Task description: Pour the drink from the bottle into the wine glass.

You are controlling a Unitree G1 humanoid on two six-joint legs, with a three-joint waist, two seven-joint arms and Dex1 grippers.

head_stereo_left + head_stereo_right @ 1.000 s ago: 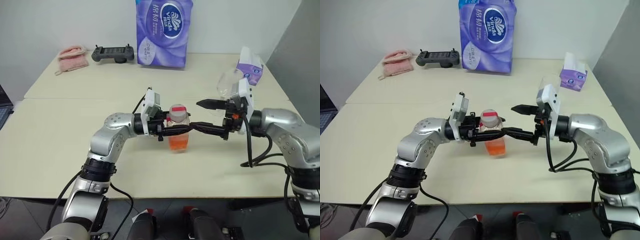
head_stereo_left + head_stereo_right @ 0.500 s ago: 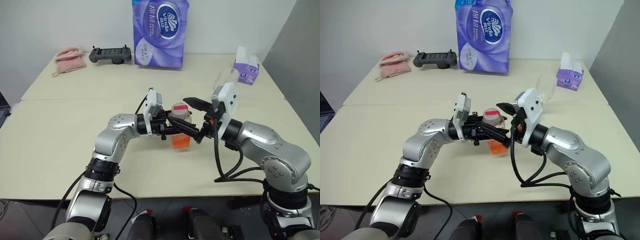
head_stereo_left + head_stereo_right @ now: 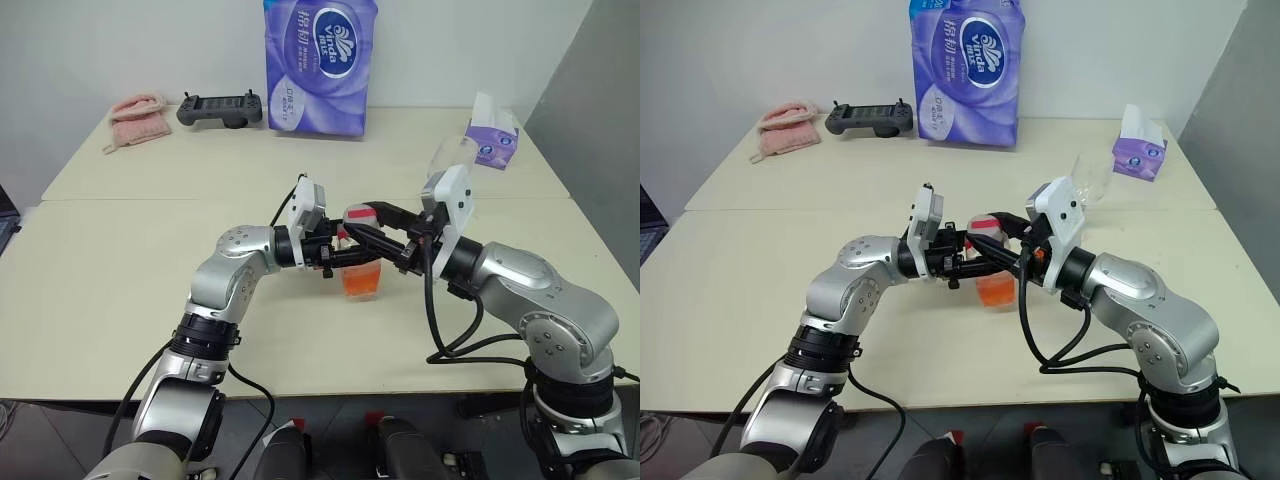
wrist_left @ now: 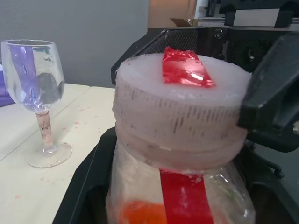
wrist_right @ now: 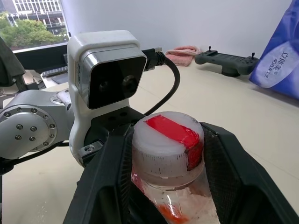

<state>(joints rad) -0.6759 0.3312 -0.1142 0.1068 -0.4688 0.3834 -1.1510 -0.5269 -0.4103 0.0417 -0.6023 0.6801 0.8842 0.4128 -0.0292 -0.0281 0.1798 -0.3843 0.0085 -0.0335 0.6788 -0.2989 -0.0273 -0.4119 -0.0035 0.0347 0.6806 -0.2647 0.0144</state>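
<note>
Bottle [image 3: 358, 268] between pincers (glass [image 4: 39, 95] beyond)

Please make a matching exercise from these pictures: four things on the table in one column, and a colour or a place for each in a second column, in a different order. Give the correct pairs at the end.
Things:
1. bottle
2. wine glass
3. tissue pack
4. towel

Descriptions:
A. pink, at the far left corner of the table
B. purple, standing at the far edge of the table
C. clear, with nothing in its bowl, on the robot's right side
D. holds orange-red liquid, between the two grippers

Pairs: 1-D, 2-C, 3-B, 4-A
</note>
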